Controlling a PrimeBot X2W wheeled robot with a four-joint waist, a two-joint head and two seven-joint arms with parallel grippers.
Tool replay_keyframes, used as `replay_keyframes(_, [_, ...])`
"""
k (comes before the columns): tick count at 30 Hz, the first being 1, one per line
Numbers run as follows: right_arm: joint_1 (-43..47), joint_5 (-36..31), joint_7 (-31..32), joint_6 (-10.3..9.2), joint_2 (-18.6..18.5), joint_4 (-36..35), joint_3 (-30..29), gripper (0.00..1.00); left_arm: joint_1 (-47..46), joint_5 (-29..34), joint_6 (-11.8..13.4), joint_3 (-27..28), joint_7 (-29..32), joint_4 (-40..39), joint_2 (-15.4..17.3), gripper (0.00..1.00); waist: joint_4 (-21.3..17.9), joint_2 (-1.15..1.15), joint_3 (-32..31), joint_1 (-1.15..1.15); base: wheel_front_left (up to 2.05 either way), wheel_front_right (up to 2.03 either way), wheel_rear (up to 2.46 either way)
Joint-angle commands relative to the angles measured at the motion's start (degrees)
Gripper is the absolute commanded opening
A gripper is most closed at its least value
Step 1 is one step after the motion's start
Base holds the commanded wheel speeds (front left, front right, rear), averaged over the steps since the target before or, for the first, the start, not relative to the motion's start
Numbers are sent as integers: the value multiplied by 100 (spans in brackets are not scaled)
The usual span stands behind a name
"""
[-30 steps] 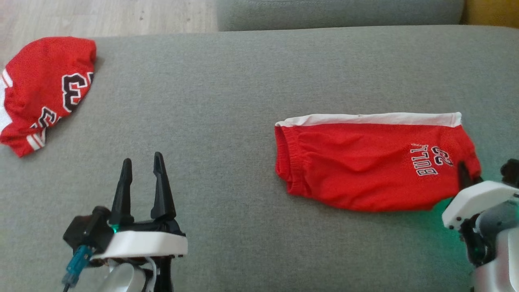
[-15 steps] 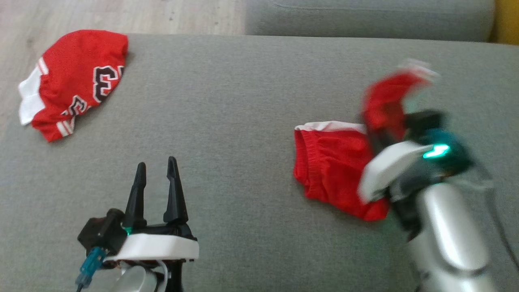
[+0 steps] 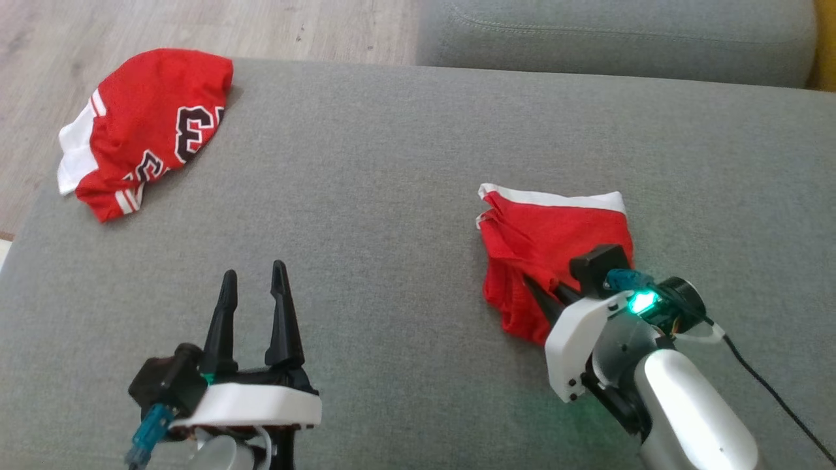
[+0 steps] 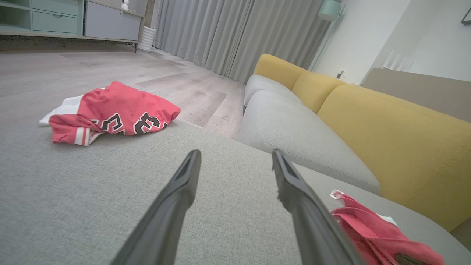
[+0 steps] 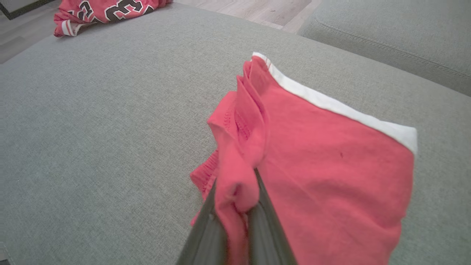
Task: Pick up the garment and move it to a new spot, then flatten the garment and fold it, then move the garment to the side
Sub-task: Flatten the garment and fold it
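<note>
The garment (image 3: 555, 238) is a pair of red shorts with a white band, lying doubled over on the grey cushion (image 3: 366, 183) right of centre. My right gripper (image 3: 542, 292) is shut on a bunched fold of its red fabric near the front left corner. In the right wrist view the cloth (image 5: 331, 165) rises between the closed right gripper (image 5: 235, 178). My left gripper (image 3: 255, 271) stands open above bare cushion at the lower left, well apart from the garment. The left wrist view has the open left gripper (image 4: 236, 152) and the garment (image 4: 368, 228) at the lower right.
A second red jersey (image 3: 150, 124) with black numerals lies at the cushion's far left corner, partly over the edge. Wooden floor (image 3: 196, 26) lies beyond it. A grey sofa seat (image 3: 614, 32) borders the back, with a yellow backrest (image 4: 386, 125). A black cable (image 3: 771, 385) trails from my right wrist.
My right gripper lifted the garment's right end and carried it left over the rest, so the shorts now lie folded in half. The head camera shifted. The left gripper stayed open.
</note>
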Motion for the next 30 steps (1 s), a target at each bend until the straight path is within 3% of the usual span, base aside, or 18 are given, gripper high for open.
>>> replay_keyframes(1, [-91, 19, -1, -4, 14, -242, 74, 0, -81, 47, -21, 212, -46, -146, 30, 100, -24, 0, -8, 0, 0, 0, 0])
replay_keyframes(3, [-55, 43, -15, -4, 42, -281, 117, 0, -65, 54, -23, 200, -46, -143, 32, 100, -61, 0, -19, 0, 0, 0, 0])
replay_keyframes(4, [-39, 64, -31, -4, 59, -296, 152, 9, -65, 58, -26, 185, -44, -140, 30, 100, -77, 0, -22, 0, 0, 0, 0])
replay_keyframes(5, [-25, 91, -59, -4, 77, -312, 195, 32, -67, 62, -31, 170, -40, -135, 29, 100, -92, 0, -25, 0, 0, 0, 0])
replay_keyframes(6, [-18, 116, -110, -4, 96, -333, 232, 91, -71, 66, -36, 153, -34, -130, 27, 100, -106, 0, -25, 0, 0, 0, 0])
replay_keyframes(7, [-12, 130, -165, -4, 110, -350, 274, 100, -77, 70, -38, 136, -29, -124, 21, 100, -116, 0, -27, 0, 0, 0, 0])
replay_keyframes(15, [104, 250, -592, -4, 189, -566, 337, 100, -79, 108, -35, 35, 2, -72, 20, 100, -191, 0, -93, 0, 0, 0, 0])
replay_keyframes(26, [397, -223, -1166, -4, 313, -1016, -1030, 100, -103, 188, -16, -42, 5, -70, 59, 100, -264, 0, -114, 0, 0, 0, 0])
replay_keyframes(30, [466, -372, -1296, -4, 344, -995, -1262, 100, -139, 200, -24, -48, 2, -65, 59, 100, -280, 0, -76, 0, 0, 0, 0])
